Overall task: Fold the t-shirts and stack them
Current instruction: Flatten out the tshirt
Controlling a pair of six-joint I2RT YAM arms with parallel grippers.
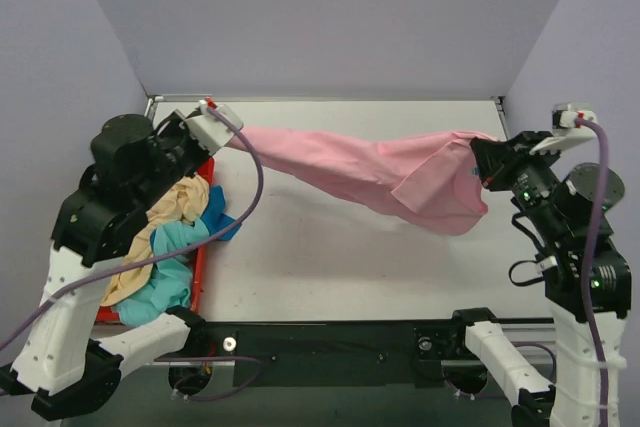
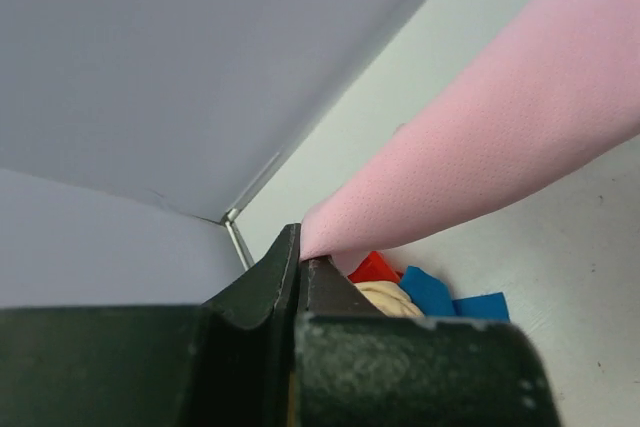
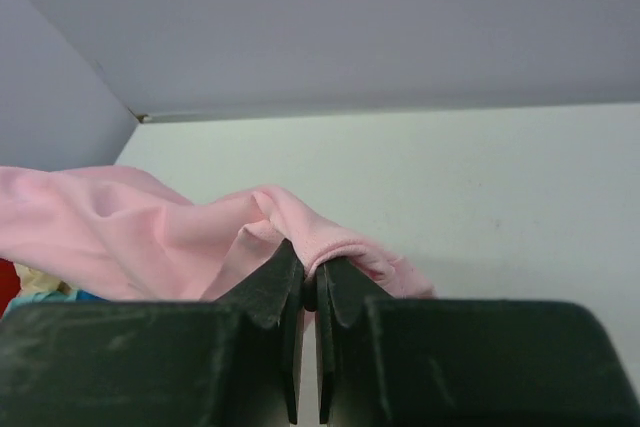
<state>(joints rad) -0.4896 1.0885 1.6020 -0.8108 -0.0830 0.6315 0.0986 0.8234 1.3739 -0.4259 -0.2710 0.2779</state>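
While the white bench (image 1: 330, 277) fills most of my overhead view, I see the light pink t-shirt (image 1: 370, 172) strung out in the air above it, from the far left corner across to the right side. Its loose middle sags low near the right end, and I cannot tell whether that fold touches the bench. At the left edge sits the red tray (image 1: 200, 267), partly under my left arm. Heaped in it are the cream-yellow t-shirt (image 1: 170, 207) and the teal t-shirt (image 1: 165, 272), with the blue t-shirt (image 1: 222, 219) spilling over the tray's right rim. My left claw (image 1: 232, 137) is clenched on one end of the pink shirt, the cloth coming straight out from between its pinched fingers. My right claw (image 1: 482, 162) is clenched on a bunched edge at the other end.
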